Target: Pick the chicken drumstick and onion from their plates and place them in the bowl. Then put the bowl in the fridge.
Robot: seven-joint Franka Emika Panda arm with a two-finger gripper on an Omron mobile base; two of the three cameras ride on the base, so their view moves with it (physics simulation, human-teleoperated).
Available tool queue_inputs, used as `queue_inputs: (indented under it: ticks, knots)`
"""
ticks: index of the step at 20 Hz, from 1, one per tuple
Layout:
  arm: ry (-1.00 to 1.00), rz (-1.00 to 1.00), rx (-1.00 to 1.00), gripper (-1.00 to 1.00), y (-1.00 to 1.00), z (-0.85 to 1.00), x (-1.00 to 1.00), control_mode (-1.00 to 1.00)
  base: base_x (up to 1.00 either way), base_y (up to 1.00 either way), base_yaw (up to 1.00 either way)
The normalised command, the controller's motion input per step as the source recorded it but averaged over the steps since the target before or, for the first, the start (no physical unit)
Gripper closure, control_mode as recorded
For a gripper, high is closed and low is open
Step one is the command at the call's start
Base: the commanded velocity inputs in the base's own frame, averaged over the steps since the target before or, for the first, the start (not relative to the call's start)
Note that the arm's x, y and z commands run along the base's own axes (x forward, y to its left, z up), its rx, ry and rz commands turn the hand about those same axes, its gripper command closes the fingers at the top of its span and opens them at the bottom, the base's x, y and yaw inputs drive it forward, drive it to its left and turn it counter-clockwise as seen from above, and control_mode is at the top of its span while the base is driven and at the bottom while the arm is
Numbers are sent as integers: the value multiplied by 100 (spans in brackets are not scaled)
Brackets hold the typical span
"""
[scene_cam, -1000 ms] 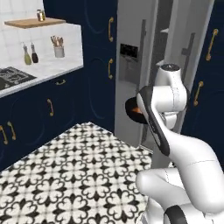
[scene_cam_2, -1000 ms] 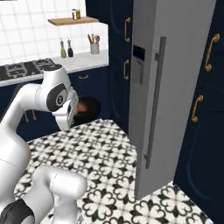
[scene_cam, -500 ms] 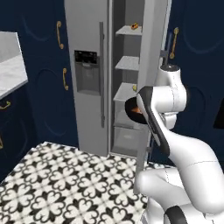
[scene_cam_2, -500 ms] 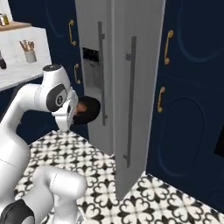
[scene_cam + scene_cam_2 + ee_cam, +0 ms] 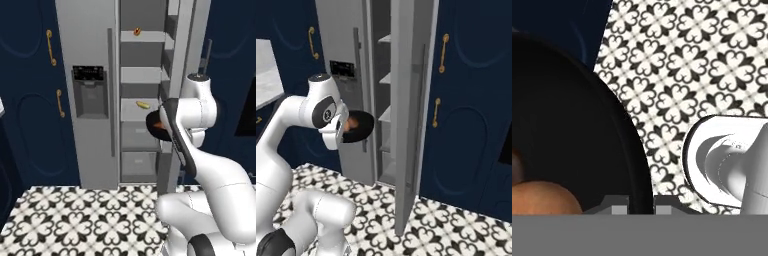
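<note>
In the tool's point(image 5: 634, 202) grip, the black bowl point(image 5: 567, 130) carries the onion point(image 5: 542, 197)

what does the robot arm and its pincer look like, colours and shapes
The arm is glossy white, built of thick rounded segments with dark grey bands and round dark caps at the joints, one cap carrying a small pale mark. Its base is a bulbous white shell. The pincer ends in two small dark grey, blocky finger tips set close together. No loose cables show.

text: none legible | fridge point(image 5: 87, 75) dispenser panel: possibly blurred markings
</note>
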Motion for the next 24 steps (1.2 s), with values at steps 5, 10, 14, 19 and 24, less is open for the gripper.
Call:
queue_inputs:
  ticks: [5, 10, 14, 19, 24]
  knots:
    - [0, 0, 0, 100, 0, 0, 0, 100, 39, 90, -42]
    - [0, 0, 0, 100, 0, 0, 0, 100, 69, 64, -43]
    - [0, 0, 0, 100, 0, 0, 0, 100, 90, 25, -31]
    - [0, 0, 0, 100, 0, 0, 0, 100, 93, 1, -10]
    - [0, 0, 0, 100, 0, 0, 0, 100, 72, -9, -2]
